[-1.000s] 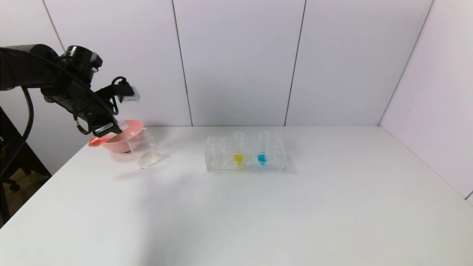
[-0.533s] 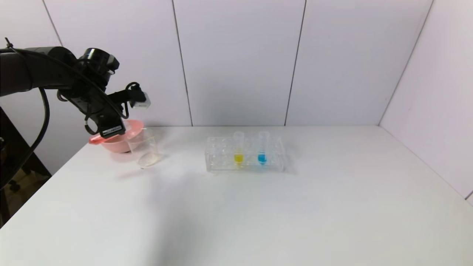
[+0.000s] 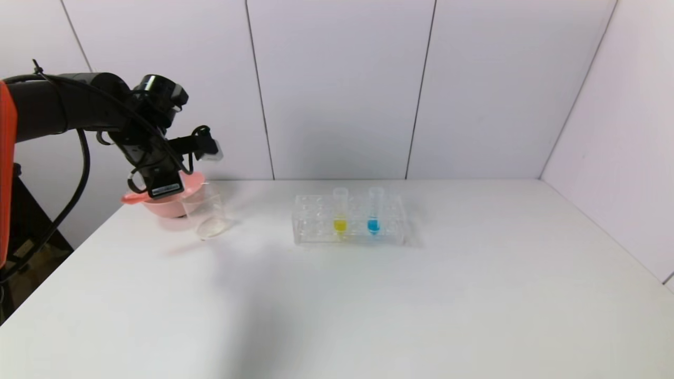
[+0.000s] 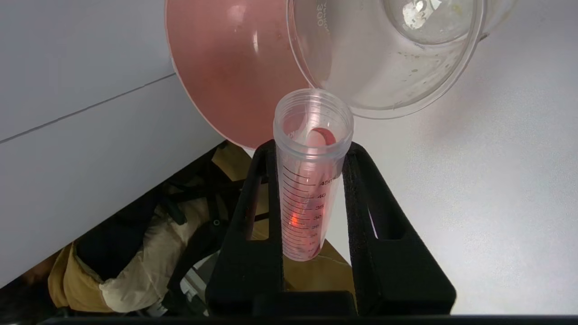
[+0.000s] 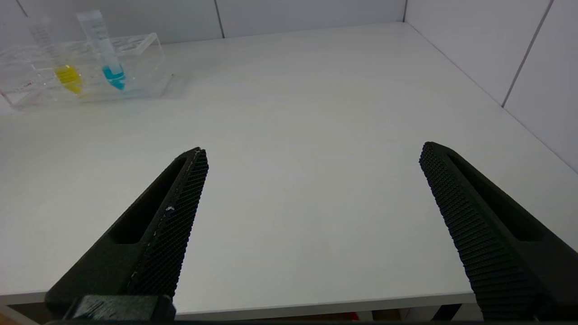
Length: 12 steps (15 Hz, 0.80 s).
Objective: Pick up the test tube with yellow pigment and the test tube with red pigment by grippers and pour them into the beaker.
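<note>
Here the left hand [image 4: 311, 149], clenched on the red tube [image 4: 309, 189], tips its mouth toward the beaker [image 3: 205, 216] at ten o'clock on the worktop [image 3: 368, 305] to pour, while the right hand [image 5: 311, 180] waits open at five o'clock, leaving the yellow tube [image 3: 340, 213] racked.

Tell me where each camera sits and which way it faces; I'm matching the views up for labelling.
Head view: high on the torso, looking down the white table; shows the left arm and left end effector by the pink bowl and beaker.
Left wrist view: behind the left end effector, shut on the test tube with red pigment, mouth toward the beaker.
Right wrist view: low at the table edge; open right end effector in front.
Shared: head and right wrist views both show the rack.
</note>
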{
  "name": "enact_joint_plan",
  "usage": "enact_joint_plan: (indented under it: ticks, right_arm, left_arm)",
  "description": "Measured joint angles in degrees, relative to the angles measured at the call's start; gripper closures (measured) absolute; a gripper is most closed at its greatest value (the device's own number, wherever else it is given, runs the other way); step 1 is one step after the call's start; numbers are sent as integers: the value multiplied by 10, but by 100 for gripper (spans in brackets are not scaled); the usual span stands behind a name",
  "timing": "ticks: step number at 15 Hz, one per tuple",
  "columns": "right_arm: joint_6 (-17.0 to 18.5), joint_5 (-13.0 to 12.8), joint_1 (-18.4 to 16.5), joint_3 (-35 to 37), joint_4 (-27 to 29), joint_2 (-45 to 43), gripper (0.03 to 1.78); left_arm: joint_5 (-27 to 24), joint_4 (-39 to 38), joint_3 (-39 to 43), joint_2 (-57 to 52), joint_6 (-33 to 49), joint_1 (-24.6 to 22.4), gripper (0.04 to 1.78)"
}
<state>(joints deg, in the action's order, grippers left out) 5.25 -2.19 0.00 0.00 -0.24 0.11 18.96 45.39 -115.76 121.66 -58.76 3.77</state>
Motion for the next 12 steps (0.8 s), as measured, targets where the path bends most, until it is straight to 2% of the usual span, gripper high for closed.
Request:
enact_joint_plan:
  ticks: [2, 12]
  right_arm:
    - [0, 0, 0, 0, 0, 0, 10]
    - [0, 0, 0, 0, 0, 0, 10]
  left_arm:
    - [32, -1, 0, 7, 0, 11, 140]
    - [111, 16, 0, 23, 0, 48, 140]
